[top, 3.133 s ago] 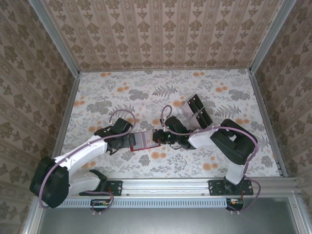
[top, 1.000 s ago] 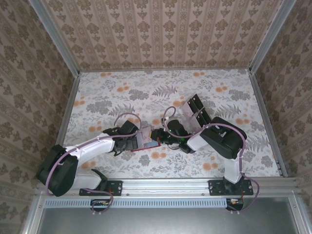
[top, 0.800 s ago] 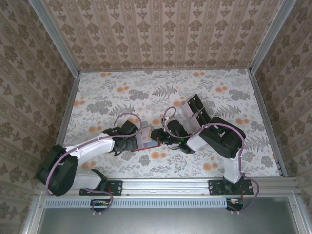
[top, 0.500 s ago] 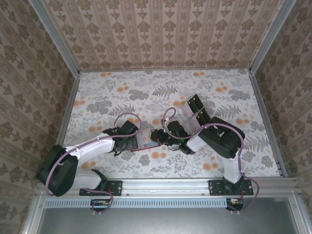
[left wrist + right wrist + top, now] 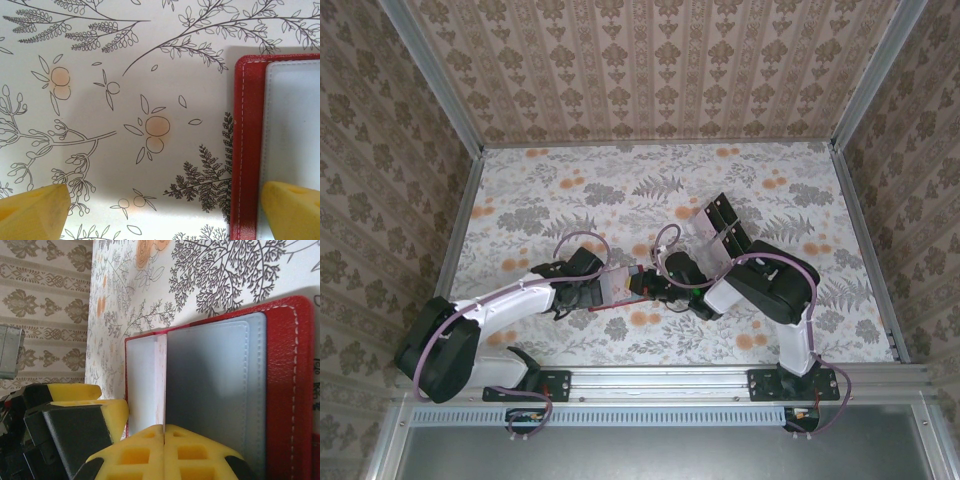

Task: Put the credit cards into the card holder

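Observation:
The card holder (image 5: 617, 290) is a red wallet lying open on the floral table, its greyish inside (image 5: 215, 390) facing up. My right gripper (image 5: 164, 440) is shut on a thin credit card (image 5: 160, 375), seen edge-on as a pinkish strip standing across the wallet's inside. In the top view the right gripper (image 5: 638, 284) sits at the wallet's right edge. My left gripper (image 5: 162, 210) is open and straddles the wallet's red edge (image 5: 244, 150). One of its fingertips (image 5: 292, 207) is over the pale inside, the other over the table. More black credit cards (image 5: 721, 214) stand behind the right arm.
A clear plastic tray (image 5: 705, 232) holds the black cards just behind the right arm's wrist. Both arms meet at the middle of the table. Patterned walls with metal rails (image 5: 430, 90) enclose the table on three sides.
The left arm has pulled in toward the wallet since the oldest frame. Over the last second the right gripper has edged slightly left over the wallet. Both grippers keep their states.

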Tool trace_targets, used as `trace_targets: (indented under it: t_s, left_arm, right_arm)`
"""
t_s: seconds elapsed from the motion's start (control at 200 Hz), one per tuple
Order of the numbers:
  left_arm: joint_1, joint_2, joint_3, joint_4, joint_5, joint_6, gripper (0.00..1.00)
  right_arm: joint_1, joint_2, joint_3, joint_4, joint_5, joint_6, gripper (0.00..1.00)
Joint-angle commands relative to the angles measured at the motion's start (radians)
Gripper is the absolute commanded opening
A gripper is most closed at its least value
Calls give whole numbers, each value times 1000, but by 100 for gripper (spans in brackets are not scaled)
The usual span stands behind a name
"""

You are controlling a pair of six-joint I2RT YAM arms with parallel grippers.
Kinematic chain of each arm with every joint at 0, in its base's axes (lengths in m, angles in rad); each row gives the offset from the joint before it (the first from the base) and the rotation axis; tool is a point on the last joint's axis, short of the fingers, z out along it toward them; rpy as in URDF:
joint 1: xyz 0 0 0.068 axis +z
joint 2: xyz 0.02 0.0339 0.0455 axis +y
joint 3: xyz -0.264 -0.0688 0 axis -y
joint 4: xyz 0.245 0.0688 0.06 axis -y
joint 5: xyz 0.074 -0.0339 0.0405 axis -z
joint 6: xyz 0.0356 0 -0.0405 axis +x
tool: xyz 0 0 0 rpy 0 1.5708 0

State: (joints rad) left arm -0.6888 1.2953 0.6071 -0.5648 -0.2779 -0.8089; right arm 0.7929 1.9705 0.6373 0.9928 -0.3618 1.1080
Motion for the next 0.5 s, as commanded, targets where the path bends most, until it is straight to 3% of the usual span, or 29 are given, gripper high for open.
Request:
trace_targets:
  t_s: [0.0, 0.495]
  left_arm:
    - [-8, 12, -6, -27, -16, -12, 100]
    - [-7, 16, -9, -21, -11, -15, 100]
  right_arm:
    - [14, 34, 2, 3, -33, 7, 0]
    - [24, 67, 53, -15, -40, 18, 0]
